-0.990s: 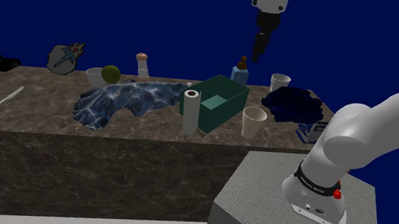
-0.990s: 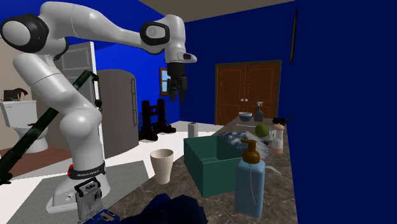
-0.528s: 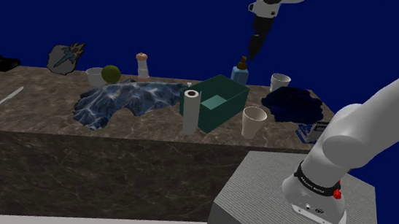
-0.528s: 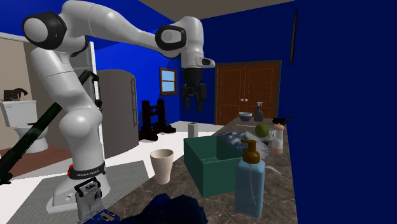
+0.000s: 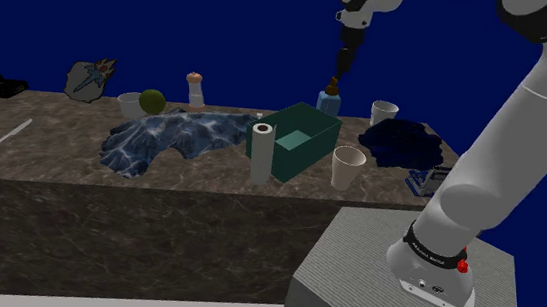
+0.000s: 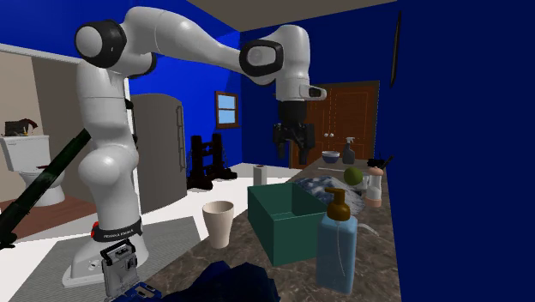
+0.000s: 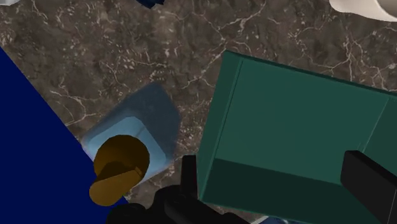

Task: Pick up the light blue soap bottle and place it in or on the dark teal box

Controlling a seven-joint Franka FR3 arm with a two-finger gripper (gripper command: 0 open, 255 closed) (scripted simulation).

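The light blue soap bottle [image 5: 330, 100] with a brown pump stands upright on the marble counter, against the blue wall and just behind the dark teal box [image 5: 297, 141]. In the second exterior view the bottle [image 6: 337, 247] is close to the camera, beside the box [image 6: 285, 221]. My gripper [image 5: 339, 70] hangs in the air high above the box, to the side of the bottle, touching nothing. In the wrist view the bottle [image 7: 139, 130] lies just beside one finger, and the box [image 7: 299, 124] sits under the open gripper [image 7: 278, 181]. The box is open-topped and holds nothing.
A paper towel roll [image 5: 261, 150] and a beige cup [image 5: 347, 167] stand at the box's front. Another cup [image 5: 384, 111] and a dark blue cloth [image 5: 401, 139] lie toward the stand. A patterned blue cloth [image 5: 170, 136], a green ball [image 5: 151, 101] and a shaker [image 5: 194, 88] sit farther along.
The arm has swung toward the wall: the gripper went to above the box, to the side of the soap bottle, staying open and dropping slightly lower.
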